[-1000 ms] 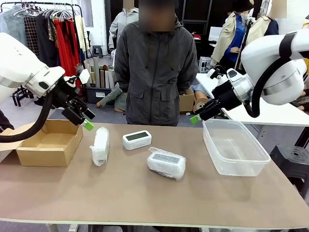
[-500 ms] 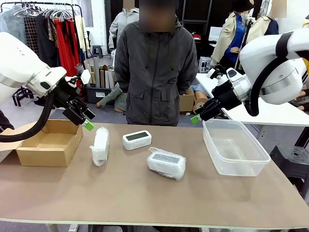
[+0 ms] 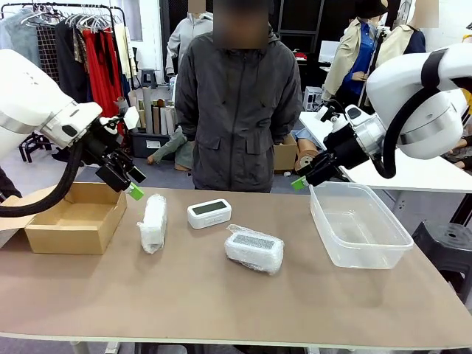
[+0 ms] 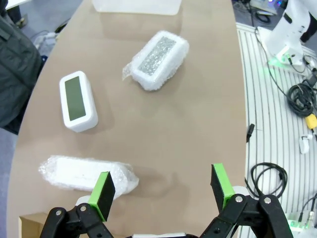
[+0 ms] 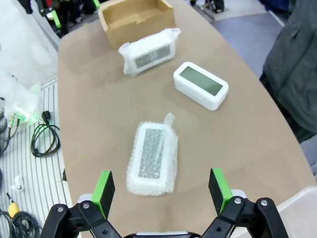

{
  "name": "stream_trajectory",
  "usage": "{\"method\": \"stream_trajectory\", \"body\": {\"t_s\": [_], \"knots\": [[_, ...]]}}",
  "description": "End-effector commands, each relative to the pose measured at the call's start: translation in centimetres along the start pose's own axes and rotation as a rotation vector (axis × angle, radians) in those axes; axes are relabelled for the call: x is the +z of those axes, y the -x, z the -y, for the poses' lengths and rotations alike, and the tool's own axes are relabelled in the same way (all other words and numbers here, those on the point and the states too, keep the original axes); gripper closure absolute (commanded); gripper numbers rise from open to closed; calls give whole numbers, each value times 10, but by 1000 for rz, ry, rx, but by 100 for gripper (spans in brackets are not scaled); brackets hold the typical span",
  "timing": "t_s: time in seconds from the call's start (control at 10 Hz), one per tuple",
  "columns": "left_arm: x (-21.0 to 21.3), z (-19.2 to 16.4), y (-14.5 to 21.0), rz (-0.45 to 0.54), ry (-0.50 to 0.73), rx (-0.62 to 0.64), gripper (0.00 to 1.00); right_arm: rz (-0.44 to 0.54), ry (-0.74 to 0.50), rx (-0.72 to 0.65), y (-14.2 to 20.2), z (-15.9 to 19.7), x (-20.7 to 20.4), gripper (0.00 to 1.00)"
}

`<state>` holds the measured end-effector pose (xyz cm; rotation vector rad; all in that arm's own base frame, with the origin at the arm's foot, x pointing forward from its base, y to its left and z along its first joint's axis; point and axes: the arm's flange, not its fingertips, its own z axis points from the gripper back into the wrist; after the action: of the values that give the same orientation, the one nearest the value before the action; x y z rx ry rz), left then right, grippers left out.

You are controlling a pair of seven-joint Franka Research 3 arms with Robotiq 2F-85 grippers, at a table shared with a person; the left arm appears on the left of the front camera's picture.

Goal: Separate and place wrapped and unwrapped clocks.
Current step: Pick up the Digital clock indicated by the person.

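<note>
Across the front view, honestly nothing looks sorted so far: all three clocks sit out on the table (image 3: 221, 302), and both containers look empty from here. The box-side wrapped clock (image 3: 153, 223) lies just beside the cardboard box (image 3: 66, 237). The bare clock (image 3: 209, 213) sits mid-table, nearest the person (image 3: 237, 110). The middle wrapped clock (image 3: 254, 248) is a bit closer to the robot, apart from the clear tub (image 3: 369, 254). The left gripper (image 3: 133, 183) hangs in the air above the gap between the box and the box-side wrapped clock, jaws spread, nothing in them. The right gripper (image 3: 301, 179) hovers off the tub's far corner, also wide apart and empty

Over in the left wrist view, the left gripper (image 4: 162, 186) has only bare table between its fingers. The box-side wrapped clock (image 4: 89, 173) lies below and partly behind one green pad, not touched as far as I can tell. The bare clock (image 4: 78, 101) is beyond it, and the middle wrapped clock (image 4: 157, 59) is farther still

Down the right wrist view, the right gripper (image 5: 161, 191) frames the middle wrapped clock (image 5: 151, 158) well below it, no contact. The bare clock (image 5: 200, 85) sits off to one side, and the cardboard box (image 5: 136, 17) looks empty inside

So basically the whole job is left: three picks, three placements. My guess is wrapped ones go in one container and the bare one in the other, but I can't tell which is which
</note>
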<state>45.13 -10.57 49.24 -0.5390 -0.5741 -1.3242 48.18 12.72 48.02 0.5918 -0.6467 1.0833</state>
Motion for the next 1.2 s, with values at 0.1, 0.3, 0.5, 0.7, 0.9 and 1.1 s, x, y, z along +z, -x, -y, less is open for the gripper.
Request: {"method": "stream_trajectory", "body": {"t_s": [0.1, 0.3, 0.5, 0.7, 0.9, 1.1], "knots": [[30, -26, 6, 85, 81, -66, 0, 61, -77, 146, -18, 33, 18, 0], [52, -49, 6, 121, 92, -87, 0, 105, -66, 207, -29, 52, 33, 0], [67, -77, 5, 192, 132, -151, 0, 158, -74, 241, -36, 73, 51, 0], [74, -92, 1, 193, 128, -169, 0, 173, -48, 263, -37, 90, 68, 0], [75, -93, -2, 169, 75, -158, 0, 184, -37, 287, -39, 103, 83, 0], [75, -91, -4, 159, 57, -165, 0, 181, -22, 293, -39, 111, 92, 0]]}}
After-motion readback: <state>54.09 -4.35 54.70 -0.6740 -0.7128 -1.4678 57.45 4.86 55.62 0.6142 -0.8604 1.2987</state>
